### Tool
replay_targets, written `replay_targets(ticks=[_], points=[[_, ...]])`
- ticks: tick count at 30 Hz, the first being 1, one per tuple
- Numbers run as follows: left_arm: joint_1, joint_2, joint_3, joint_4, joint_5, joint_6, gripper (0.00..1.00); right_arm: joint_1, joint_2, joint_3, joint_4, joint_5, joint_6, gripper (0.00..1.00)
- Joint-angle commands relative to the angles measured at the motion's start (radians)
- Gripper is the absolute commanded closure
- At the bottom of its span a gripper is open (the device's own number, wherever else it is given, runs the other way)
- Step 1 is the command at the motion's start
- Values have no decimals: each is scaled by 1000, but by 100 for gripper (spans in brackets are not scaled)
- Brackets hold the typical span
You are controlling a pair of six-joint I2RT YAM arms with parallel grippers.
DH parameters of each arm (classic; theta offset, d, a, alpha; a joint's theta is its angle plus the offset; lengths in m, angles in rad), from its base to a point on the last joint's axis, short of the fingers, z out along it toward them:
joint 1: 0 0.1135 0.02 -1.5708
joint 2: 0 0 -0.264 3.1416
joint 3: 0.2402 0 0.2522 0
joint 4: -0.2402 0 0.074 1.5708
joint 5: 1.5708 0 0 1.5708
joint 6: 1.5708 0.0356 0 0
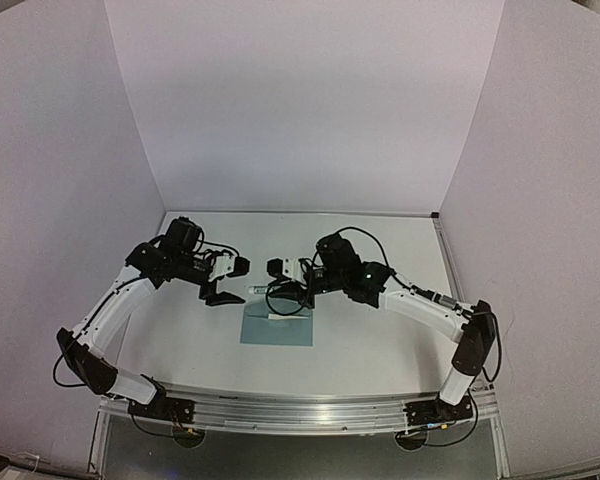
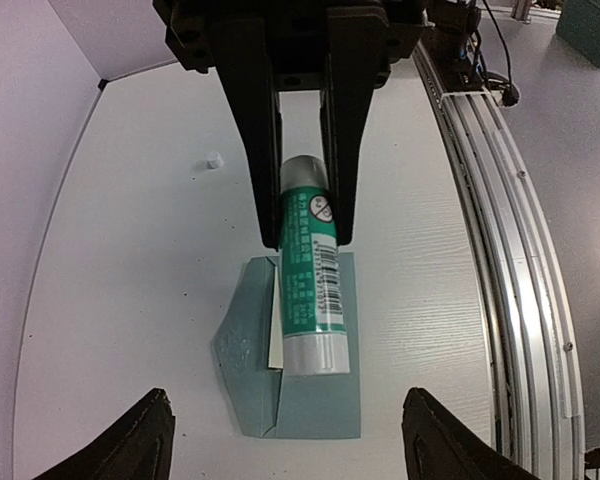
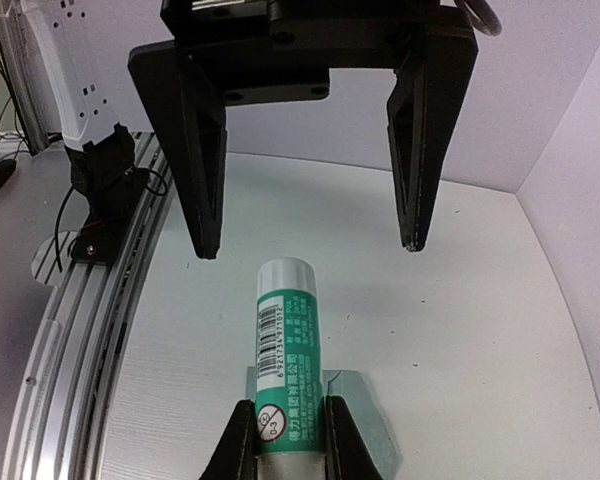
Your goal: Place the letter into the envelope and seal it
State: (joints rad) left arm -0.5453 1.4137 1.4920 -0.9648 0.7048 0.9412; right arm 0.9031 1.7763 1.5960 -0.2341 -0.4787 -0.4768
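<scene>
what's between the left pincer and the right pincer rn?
A green-and-white glue stick: gripped in the right pincer, its free end pointing at the open left pincer. Right wrist view shows it.

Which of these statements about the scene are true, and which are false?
1. The right gripper holds a green-and-white glue stick. True.
2. The left gripper is clamped on the glue stick too. False: its fingers stand wide apart, clear of the stick's end.
3. The envelope lies flat on the table. True.
4. The envelope is red. False: it is teal.
5. A small white object sits on the table, apart from the envelope. True.
</scene>
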Motion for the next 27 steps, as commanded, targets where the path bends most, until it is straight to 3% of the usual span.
replay_targets(ticks=[1, 14, 20, 25, 27], points=[[-8, 16, 31, -41, 45, 54, 25, 22, 17, 66, -18, 45, -120, 100], [-24, 30, 43, 18, 18, 11, 51, 46, 67, 143, -39, 101, -152, 100], [-24, 29, 42, 15, 2, 18, 71, 46, 72, 149, -44, 114, -142, 100], [-24, 27, 37, 18, -6, 38, 98, 45, 75, 159, -45, 129, -119, 100], [-24, 22, 29, 24, -22, 58, 100, 46, 81, 171, -46, 141, -76, 100]])
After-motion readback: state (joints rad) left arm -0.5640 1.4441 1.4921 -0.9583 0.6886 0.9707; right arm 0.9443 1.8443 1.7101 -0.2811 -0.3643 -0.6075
